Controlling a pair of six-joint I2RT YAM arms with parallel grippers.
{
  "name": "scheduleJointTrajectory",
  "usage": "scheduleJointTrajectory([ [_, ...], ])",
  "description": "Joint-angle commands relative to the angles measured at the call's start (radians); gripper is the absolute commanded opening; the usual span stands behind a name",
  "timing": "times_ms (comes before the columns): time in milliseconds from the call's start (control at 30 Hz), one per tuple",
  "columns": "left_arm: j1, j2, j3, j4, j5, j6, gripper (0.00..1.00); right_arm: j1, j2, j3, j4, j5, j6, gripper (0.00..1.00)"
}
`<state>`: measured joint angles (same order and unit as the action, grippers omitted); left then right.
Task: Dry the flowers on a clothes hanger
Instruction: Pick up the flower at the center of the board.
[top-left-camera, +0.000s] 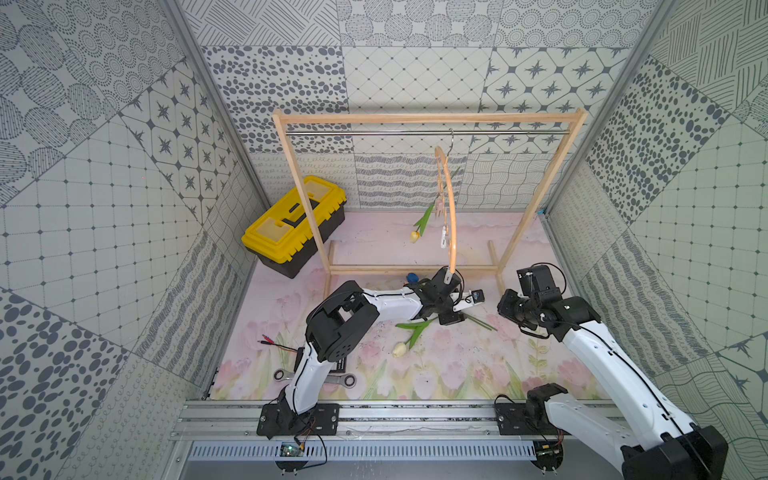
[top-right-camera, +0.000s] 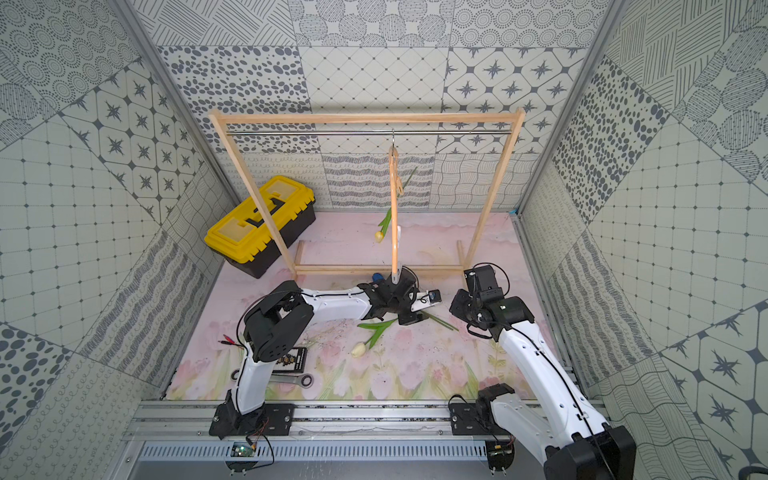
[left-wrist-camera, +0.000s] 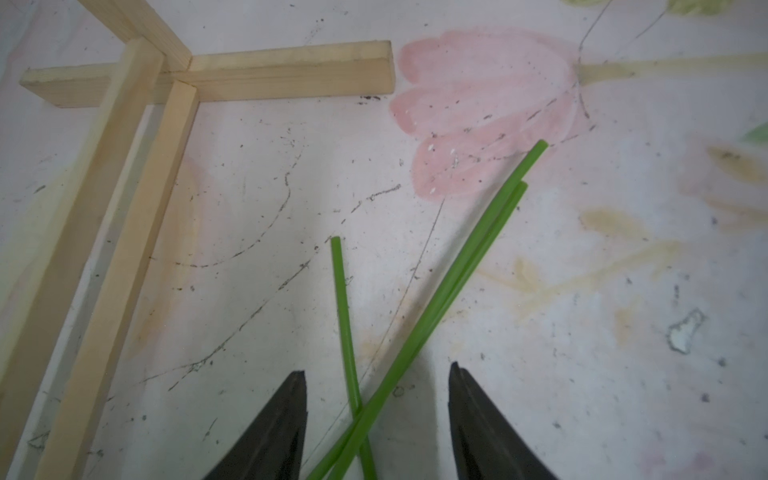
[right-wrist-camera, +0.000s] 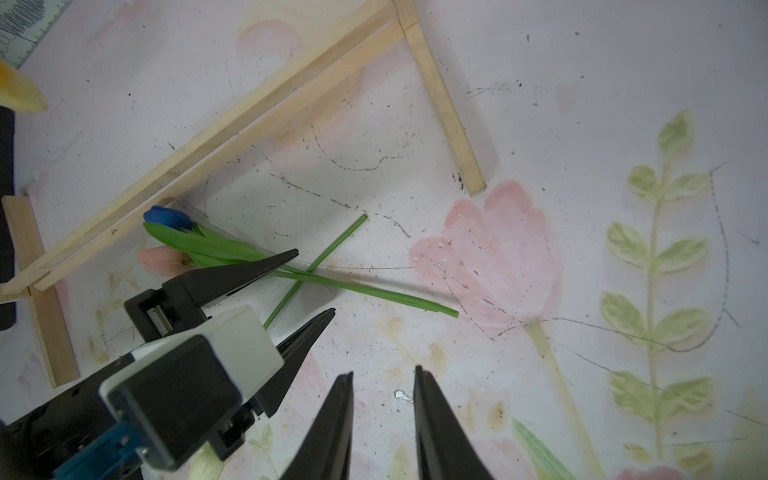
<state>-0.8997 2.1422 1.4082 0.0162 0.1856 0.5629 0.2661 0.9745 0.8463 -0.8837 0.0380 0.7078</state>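
Fingers of the left gripper are standing wide around crossed green stems on the bench, not gripping. The right gripper is hovering, fingers narrowly parted, empty. A yellow tulip is hanging from the clothes hanger.

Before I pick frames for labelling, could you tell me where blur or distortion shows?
In both top views, wide-angle bending splays the walls; light is even. In the left wrist view, stems are crisp, the wooden frame softer, corners dim. In the right wrist view, the left arm's camera housing is blurred.
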Motion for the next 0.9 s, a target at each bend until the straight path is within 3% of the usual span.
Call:
scheduleJointTrajectory([
  [0,0.008,0.038,0.041,-0.134,0.064,0.128,0.46,-0.007,-0.018,0.042,0.002,-0.013,-0.001,0.29],
  [200,0.010,0.032,0.033,-0.128,0.067,0.104,0.16,-0.011,-0.037,0.047,-0.001,-0.027,-0.002,0.27],
  [367,0.004,-0.020,0.018,-0.128,0.070,0.079,0.02,-0.013,-0.050,0.051,-0.006,-0.032,-0.003,0.26],
  [600,0.002,-0.153,-0.014,-0.168,0.023,-0.040,0.00,-0.016,-0.062,0.035,0.007,-0.038,-0.003,0.25],
  [733,0.001,-0.215,-0.066,-0.112,0.008,-0.196,0.00,-0.018,-0.067,0.013,0.051,-0.088,-0.011,0.25],
  [867,0.003,-0.222,-0.074,-0.035,-0.048,-0.437,0.00,-0.018,-0.116,-0.060,0.187,-0.231,-0.034,0.24],
])
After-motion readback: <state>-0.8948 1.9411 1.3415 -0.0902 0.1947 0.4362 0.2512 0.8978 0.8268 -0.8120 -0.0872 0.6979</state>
